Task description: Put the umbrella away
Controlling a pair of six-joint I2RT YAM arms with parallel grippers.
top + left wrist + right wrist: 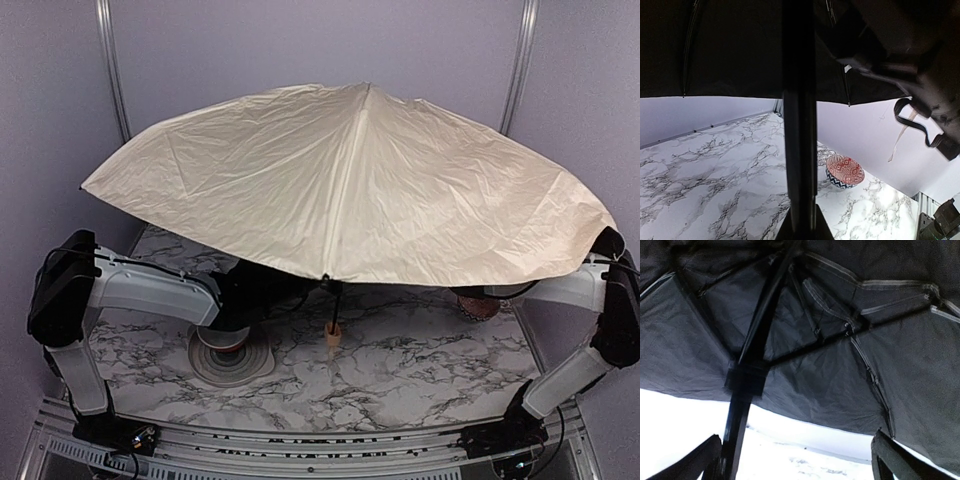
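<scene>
Marble-pattern bench (420, 370), lavender walls. Your left gripper (802, 229) is clamped on the black shaft (800, 125). Your right gripper (795, 465) is spread wide with the shaft close by one finger, holding nothing. The umbrella (350, 190) is fully open, cream side up, spanning the bench. Its tan handle (332, 335) sits low over mid-bench. A red patterned bowl (845, 171) stands toward the right edge.

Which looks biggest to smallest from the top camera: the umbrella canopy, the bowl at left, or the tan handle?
1. umbrella canopy, by far
2. bowl
3. tan handle, clearly smallest
</scene>
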